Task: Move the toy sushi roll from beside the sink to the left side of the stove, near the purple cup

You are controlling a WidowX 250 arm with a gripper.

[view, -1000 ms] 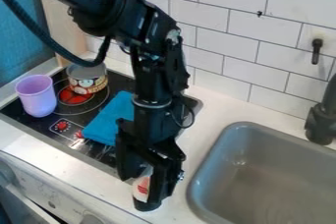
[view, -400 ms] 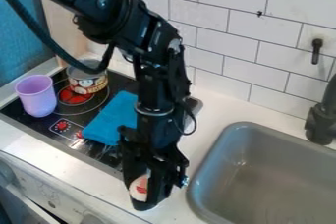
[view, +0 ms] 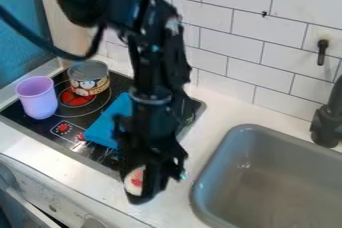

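The black gripper (view: 140,191) hangs over the counter strip between the stove and the sink, near the front edge. It is shut on a white object with red markings (view: 135,182), which shows between the fingers; the rest of that object is hidden by them. Behind the gripper and to its left, a folded blue cloth (view: 107,124) lies on the stove (view: 87,148), partly covered by the arm.
A purple cup (view: 38,99) stands at the stove's left edge, with an open can (view: 89,79) beside it at the back. The grey sink (view: 267,182) is on the right, its black faucet (view: 326,122) at the far right. A tiled wall rises behind.
The gripper first closed in around the white object, then rose a little and shifted slightly left. The object moved up and left with it. Cloth, cup and can stayed put.
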